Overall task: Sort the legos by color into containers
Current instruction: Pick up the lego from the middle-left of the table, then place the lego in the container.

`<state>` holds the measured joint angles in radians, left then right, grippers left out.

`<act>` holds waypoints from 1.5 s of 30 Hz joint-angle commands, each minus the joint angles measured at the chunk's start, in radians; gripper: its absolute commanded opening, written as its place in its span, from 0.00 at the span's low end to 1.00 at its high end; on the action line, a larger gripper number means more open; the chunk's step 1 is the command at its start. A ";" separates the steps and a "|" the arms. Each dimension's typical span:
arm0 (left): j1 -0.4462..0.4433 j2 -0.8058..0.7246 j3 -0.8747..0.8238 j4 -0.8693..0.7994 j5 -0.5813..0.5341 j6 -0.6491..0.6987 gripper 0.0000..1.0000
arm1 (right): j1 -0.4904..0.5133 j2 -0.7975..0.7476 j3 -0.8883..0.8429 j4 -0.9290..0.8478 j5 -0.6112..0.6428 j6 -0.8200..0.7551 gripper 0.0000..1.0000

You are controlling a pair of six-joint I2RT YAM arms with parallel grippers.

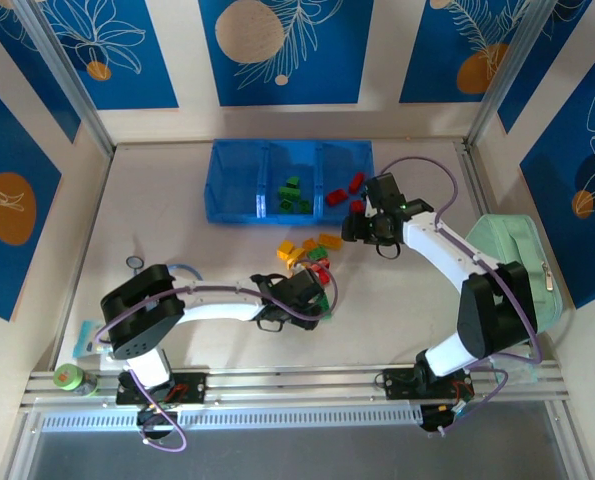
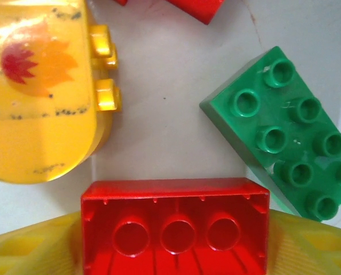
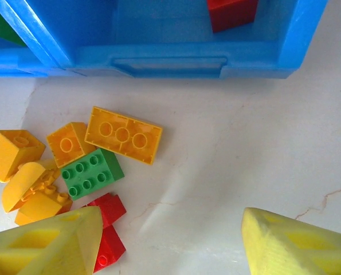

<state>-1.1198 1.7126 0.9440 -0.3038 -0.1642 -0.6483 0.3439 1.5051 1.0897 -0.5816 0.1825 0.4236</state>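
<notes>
My left gripper point(image 1: 315, 291) is down at the loose pile and closing on a red lego point(image 2: 175, 226), whose hollow underside faces the left wrist camera between the yellow fingers point(image 2: 27, 246). A green lego point(image 2: 290, 132) lies just right of it, and a rounded yellow lego point(image 2: 38, 86) with a flame sticker lies to the left. My right gripper point(image 3: 170, 240) is open above bare table, in front of the blue tray point(image 1: 239, 212). Yellow legos point(image 3: 123, 134), a green lego point(image 3: 91, 173) and red legos point(image 3: 108, 209) lie to its left. The middle compartment holds green legos point(image 1: 292, 195). Red legos point(image 1: 345, 190) sit in the right one.
A mint-green zippered case point(image 1: 512, 262) lies at the right edge beside the right arm. A small green-lidded jar point(image 1: 69, 377) stands at the near left corner. Side walls close the table on three sides. The tray's left compartment point(image 1: 239, 178) holds nothing.
</notes>
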 commanded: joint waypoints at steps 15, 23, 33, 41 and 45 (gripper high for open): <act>0.027 -0.250 0.047 -0.092 -0.035 0.051 0.55 | -0.035 -0.150 -0.209 0.069 -0.061 0.081 0.66; 0.169 -0.170 0.280 -0.089 0.045 0.174 0.55 | -0.033 -0.239 -0.342 0.059 -0.048 0.168 0.67; 0.281 0.167 0.721 -0.165 0.123 0.278 0.56 | 0.008 -0.409 -0.465 0.014 -0.056 0.208 0.68; 0.330 0.467 1.127 -0.283 0.176 0.317 0.58 | 0.034 -0.449 -0.477 -0.020 -0.047 0.215 0.68; 0.351 0.613 1.325 -0.361 0.178 0.322 0.59 | 0.048 -0.463 -0.477 -0.024 -0.045 0.221 0.68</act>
<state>-0.7898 2.2604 2.1696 -0.5709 -0.0147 -0.3557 0.3813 1.0622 0.6250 -0.5781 0.1455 0.6270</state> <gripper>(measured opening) 0.591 0.680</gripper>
